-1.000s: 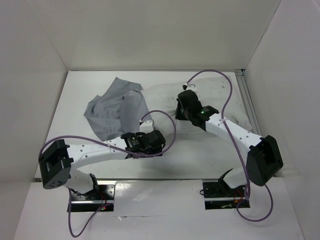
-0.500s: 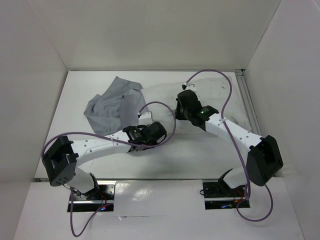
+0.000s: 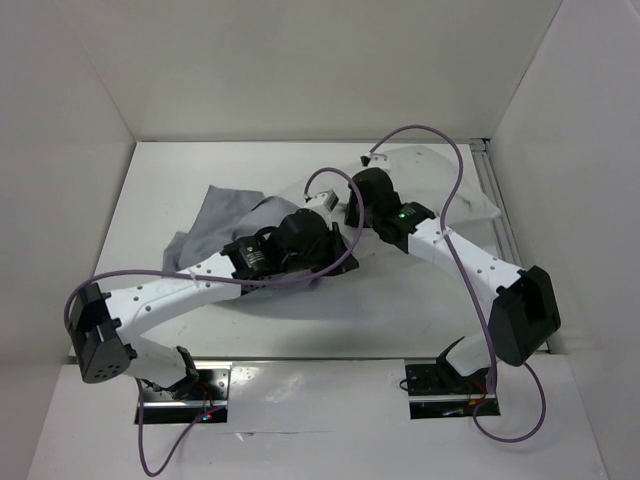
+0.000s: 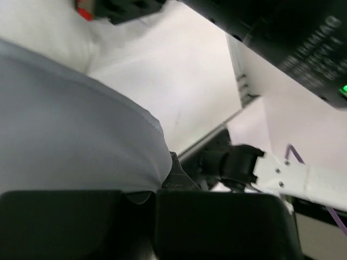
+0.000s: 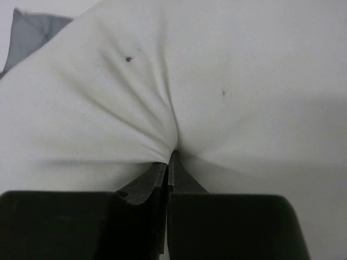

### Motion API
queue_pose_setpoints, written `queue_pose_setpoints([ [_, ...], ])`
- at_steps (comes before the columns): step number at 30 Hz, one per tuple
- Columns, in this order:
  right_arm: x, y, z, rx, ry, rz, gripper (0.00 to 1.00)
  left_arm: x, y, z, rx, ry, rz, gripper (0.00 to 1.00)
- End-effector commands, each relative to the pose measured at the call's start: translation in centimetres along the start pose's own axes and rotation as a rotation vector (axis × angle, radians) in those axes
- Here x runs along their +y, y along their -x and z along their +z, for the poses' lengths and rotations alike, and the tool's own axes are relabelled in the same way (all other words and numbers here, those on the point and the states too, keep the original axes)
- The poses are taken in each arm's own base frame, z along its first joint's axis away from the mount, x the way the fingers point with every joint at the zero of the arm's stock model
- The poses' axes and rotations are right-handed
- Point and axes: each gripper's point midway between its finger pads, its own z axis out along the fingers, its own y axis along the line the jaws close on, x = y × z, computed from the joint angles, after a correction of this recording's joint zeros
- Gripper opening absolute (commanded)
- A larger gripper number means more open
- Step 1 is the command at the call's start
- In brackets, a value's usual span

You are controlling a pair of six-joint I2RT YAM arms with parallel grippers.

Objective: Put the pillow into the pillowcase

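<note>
The grey pillowcase [image 3: 212, 215] lies crumpled left of centre on the table, and one edge is drawn tight toward the middle. My left gripper [image 3: 333, 243] is shut on that edge; in the left wrist view the taut pillowcase [image 4: 65, 141] runs down into the gripper [image 4: 162, 183]. The white pillow [image 3: 450, 183] lies at the far right of the table. My right gripper [image 3: 352, 207] is shut on a pinch of the pillow [image 5: 227, 81], whose fabric puckers into the gripper [image 5: 171, 160]. A corner of the pillowcase [image 5: 30, 35] shows beyond the pillow's edge. The two grippers are close together.
A metal rail [image 3: 497, 215] runs along the table's right side. White walls enclose the table on three sides. Purple cables [image 3: 455, 190] loop over both arms. The right arm's black wrist [image 4: 293, 38] is just beyond my left gripper.
My left gripper shut on the pillowcase edge and moved away and rightward, pulling the grey cloth toward the pillow. The right gripper shifted slightly away, still holding the pillow.
</note>
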Motion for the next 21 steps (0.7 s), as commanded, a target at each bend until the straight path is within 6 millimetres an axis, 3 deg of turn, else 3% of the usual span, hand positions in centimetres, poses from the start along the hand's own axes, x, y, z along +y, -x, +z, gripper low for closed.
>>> queue_pose_setpoints([
  [1, 2.4, -0.7, 0.4, 0.010, 0.102, 0.035, 0.00, -3.3, 1.3, -1.4, -0.020, -0.203, -0.005, 0.00],
  [2, 2.3, -1.0, 0.5, 0.018, 0.097, 0.042, 0.00, -2.0, -0.5, -0.6, 0.051, -0.195, -0.008, 0.05],
  [3, 2.0, -1.9, 0.7, 0.038, 0.095, 0.038, 0.00, -1.4, -1.0, -0.5, 0.078, -0.189, -0.013, 0.19],
  [5, 1.9, -2.3, 0.1, 0.044, 0.104, 0.047, 0.00, -0.9, -1.4, -0.7, 0.109, -0.186, -0.002, 0.58],
  [6, 1.4, -2.8, -0.3, 0.048, 0.102, 0.046, 0.00, -1.6, -0.8, -1.7, 0.094, -0.204, 0.012, 0.85],
  [8, 1.1, -3.4, -0.9, 0.054, 0.109, 0.046, 0.00, -2.7, 1.0, -3.5, 0.057, -0.197, 0.065, 1.00],
  [11, 0.9, -4.1, -2.1, 0.051, 0.145, 0.050, 0.00, -3.0, 4.3, -5.9, 0.008, -0.168, 0.099, 0.98],
  [12, 1.0, -4.1, -2.4, 0.044, 0.163, 0.052, 0.00, -3.0, 5.1, -6.6, -0.005, -0.173, 0.101, 0.90],
  [15, 1.1, -4.6, -3.4, 0.041, 0.212, 0.019, 0.00, -1.5, 8.5, -8.0, -0.090, -0.156, 0.102, 0.32],
  [16, 1.1, -4.7, -3.6, 0.044, 0.221, 0.019, 0.00, 0.2, 10.1, -8.5, -0.125, -0.115, 0.074, 0.19],
  [17, 0.9, -4.9, -3.9, 0.042, 0.222, 0.009, 0.00, 1.4, 11.0, -8.4, -0.138, -0.080, 0.065, 0.12],
  [18, 0.8, -4.9, -3.8, 0.040, 0.222, -0.004, 0.00, 2.8, 12.4, -8.6, -0.161, -0.036, 0.052, 0.12],
  [19, 0.4, -5.6, -3.8, 0.062, 0.209, -0.008, 0.00, 4.7, 13.5, -8.4, -0.181, 0.025, 0.032, 0.24],
  [21, 0.1, -5.8, -3.8, 0.068, 0.195, -0.010, 0.00, 10.9, 15.3, -8.0, -0.198, 0.220, -0.056, 0.61],
])
